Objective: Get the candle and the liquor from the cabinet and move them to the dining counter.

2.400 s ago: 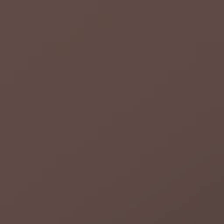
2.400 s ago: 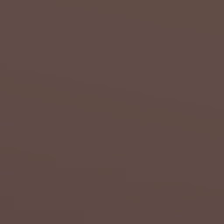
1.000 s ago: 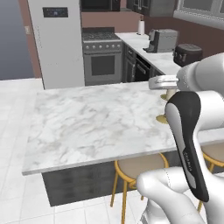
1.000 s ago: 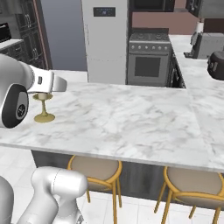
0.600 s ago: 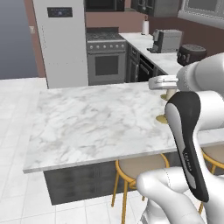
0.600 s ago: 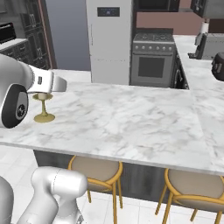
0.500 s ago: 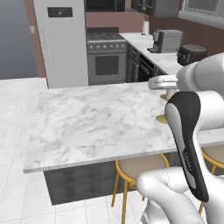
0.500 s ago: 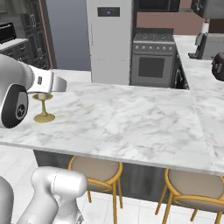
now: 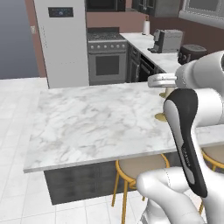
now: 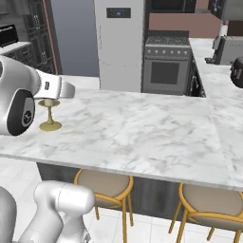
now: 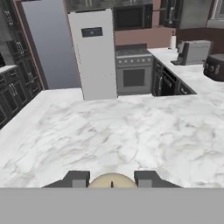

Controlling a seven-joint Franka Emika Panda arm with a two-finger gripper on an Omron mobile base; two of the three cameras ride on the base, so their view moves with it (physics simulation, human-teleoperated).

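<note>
The candle (image 10: 47,103), cream-white on a gold candlestick, stands near the middle of the dining counter (image 10: 142,133), its round base (image 10: 50,126) on the marble. My gripper (image 10: 48,100) is shut on the candle from the side. In the hand view the candle's top (image 11: 111,180) sits between my fingertips (image 11: 78,178), with the dining counter (image 11: 131,140) spreading ahead. From the left base view my gripper (image 9: 162,82) is over the slab, above the gold base (image 9: 160,117), on the dining counter (image 9: 96,122). The liquor and the cabinet are out of view.
Gold-framed tan stools (image 10: 104,182) (image 9: 140,166) are tucked under the near edge. Beyond the slab stand a white fridge (image 9: 63,41) and a steel stove (image 9: 107,61). A side worktop (image 9: 153,46) carries a coffee machine (image 9: 168,40) and a dark pot (image 9: 192,52).
Both base views went from a blank brown surface to the kitchen, then shifted a little as the base moved. The candle stays in my grip at the same spot.
</note>
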